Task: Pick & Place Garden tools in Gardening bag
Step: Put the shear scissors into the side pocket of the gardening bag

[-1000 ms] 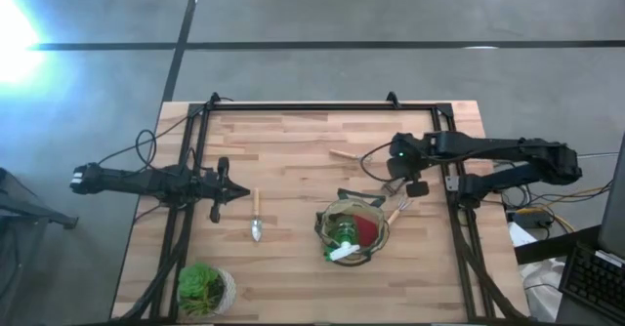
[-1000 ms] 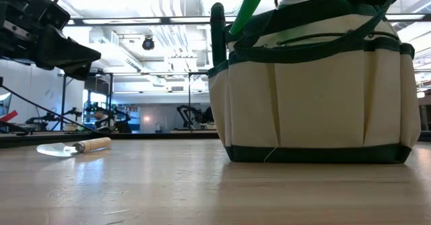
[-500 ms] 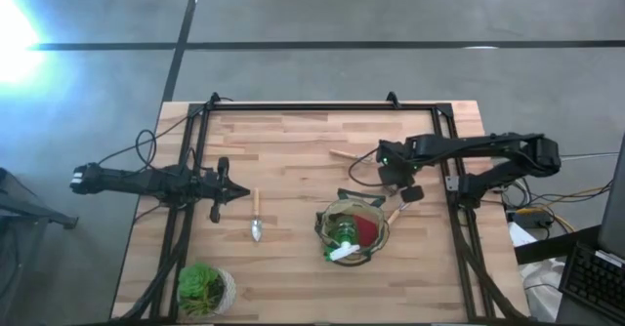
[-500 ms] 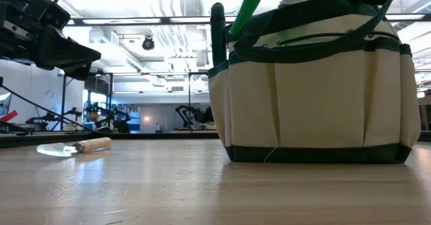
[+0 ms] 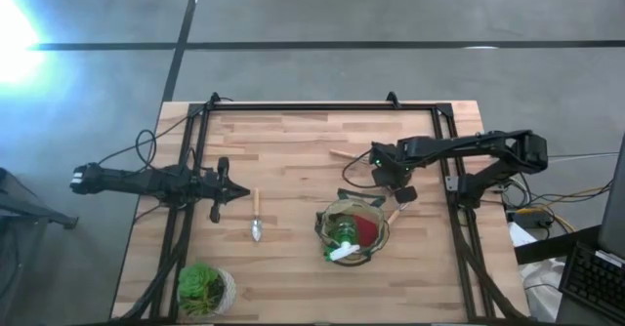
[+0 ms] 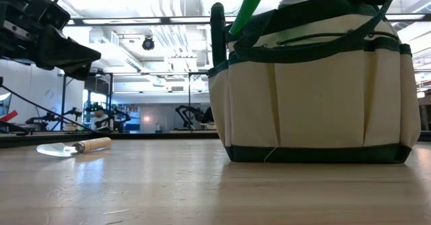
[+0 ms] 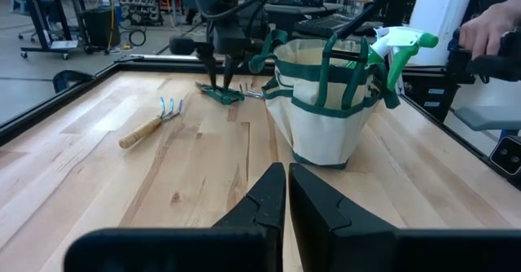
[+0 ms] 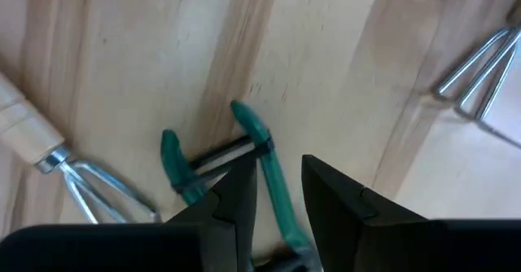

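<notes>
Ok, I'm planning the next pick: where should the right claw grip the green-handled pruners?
Probably one green handle, from straight above: the pruners lie flat with handles spread, and that handle runs between the right claw's open fingers.

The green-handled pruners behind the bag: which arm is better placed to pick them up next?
Right. The right gripper is open, directly over the pruners, one finger either side. The left gripper is shut, far off near the trowel.
</notes>
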You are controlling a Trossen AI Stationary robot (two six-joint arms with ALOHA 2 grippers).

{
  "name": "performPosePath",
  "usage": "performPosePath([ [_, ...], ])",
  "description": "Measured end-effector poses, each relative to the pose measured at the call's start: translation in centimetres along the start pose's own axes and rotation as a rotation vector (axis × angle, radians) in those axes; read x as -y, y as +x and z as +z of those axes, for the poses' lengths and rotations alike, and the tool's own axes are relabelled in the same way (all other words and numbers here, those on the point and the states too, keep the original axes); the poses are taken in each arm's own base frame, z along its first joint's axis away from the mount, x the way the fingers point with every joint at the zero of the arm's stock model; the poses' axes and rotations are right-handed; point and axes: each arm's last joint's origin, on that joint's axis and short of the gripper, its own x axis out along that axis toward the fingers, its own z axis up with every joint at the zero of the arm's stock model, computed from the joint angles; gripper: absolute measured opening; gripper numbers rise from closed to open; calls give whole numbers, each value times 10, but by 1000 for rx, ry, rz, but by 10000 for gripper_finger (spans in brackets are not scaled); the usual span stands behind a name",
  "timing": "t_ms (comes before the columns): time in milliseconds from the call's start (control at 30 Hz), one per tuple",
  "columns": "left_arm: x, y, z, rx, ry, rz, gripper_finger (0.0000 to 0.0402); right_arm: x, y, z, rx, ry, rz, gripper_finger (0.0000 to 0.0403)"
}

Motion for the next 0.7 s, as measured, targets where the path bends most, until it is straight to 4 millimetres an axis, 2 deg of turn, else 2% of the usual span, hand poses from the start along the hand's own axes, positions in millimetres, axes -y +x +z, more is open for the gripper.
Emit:
performPosePath([
  [400, 0, 0, 0, 0, 0, 0, 23, 0, 10, 0, -51, 4, 29, 100],
  [700, 0, 0, 0, 0, 0, 0, 23, -2, 13, -3, -60, 7, 34, 86],
])
